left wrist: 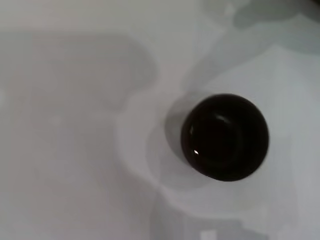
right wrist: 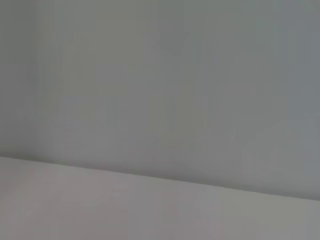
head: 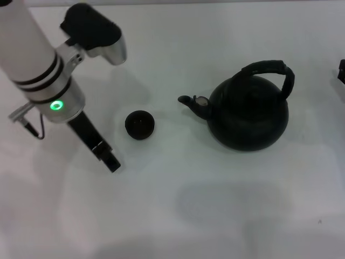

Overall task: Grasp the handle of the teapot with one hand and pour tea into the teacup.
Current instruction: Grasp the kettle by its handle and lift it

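Toward the left edge of the surface: the left gripper (head: 105,154) hung low over the white table (head: 226,216), just beside the teacup (head: 140,124) and apart from it; from these views I could not tell whether it was spread or pressed together, and it held nothing visible.
Teacup position: it stood upright left of the middle, alone on bare surface, between the left arm and the teapot (head: 249,113).
Teapot position: it sat upright right of the middle, its spout (head: 194,103) turned toward the teacup, which would suit a short tilt for pouring.
Handle: the handle (head: 269,73) arched over the pot's top, free, with nothing gripping it.
Cup contents: in the left wrist view the teacup (left wrist: 225,136) looked dark and glossy inside; whether it held tea I could not tell.
Pot contents: hidden by the closed body.
Right gripper: only a dark bit showed at the right edge, well apart from the pot; its state could not be told.
Stage, as I judged it: the teacup had been grasped and let go, and the left gripper was drawing away.
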Motion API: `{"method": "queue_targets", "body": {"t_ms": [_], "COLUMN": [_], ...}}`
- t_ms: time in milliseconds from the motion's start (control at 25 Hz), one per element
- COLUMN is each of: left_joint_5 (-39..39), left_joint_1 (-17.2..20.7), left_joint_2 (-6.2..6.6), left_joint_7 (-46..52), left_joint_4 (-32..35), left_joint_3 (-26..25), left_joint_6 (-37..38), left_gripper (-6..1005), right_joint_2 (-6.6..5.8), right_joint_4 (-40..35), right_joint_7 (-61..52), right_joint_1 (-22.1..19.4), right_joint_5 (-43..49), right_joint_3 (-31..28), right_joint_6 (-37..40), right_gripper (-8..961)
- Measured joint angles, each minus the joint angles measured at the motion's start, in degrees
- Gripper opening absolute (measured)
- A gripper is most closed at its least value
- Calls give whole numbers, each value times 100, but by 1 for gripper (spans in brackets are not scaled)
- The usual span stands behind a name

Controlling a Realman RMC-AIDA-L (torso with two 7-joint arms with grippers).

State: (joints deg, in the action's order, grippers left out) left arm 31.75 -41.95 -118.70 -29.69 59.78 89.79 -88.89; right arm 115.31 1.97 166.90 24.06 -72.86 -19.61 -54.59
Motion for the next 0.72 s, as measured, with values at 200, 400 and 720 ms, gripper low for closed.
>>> {"method": "queue_targets", "body": {"t_ms": [200,400,720], "left_joint_5": [248,1093,3363], "left_joint_1": [641,1597,3322], "left_joint_2": [-5,-2,-23], "left_joint_7": [-302,-1108,-3795], "left_joint_4": [1034,2401,2665], "left_joint_3": [-357,-1355,-2204], "left_joint_6": [-382,-646,764], "left_gripper": [803,802,801], "right_joint_2": [0,-7,-25], "right_joint_4": [-24,-78,-393], "right_joint_7": [0,0,-73], "right_joint_1": [-2,-29,-89], "right_joint_5": [0,0,165], "right_joint_3": [-2,3,310], "right_joint_6": [1,2,0], "right_gripper": [776,775,773]}}
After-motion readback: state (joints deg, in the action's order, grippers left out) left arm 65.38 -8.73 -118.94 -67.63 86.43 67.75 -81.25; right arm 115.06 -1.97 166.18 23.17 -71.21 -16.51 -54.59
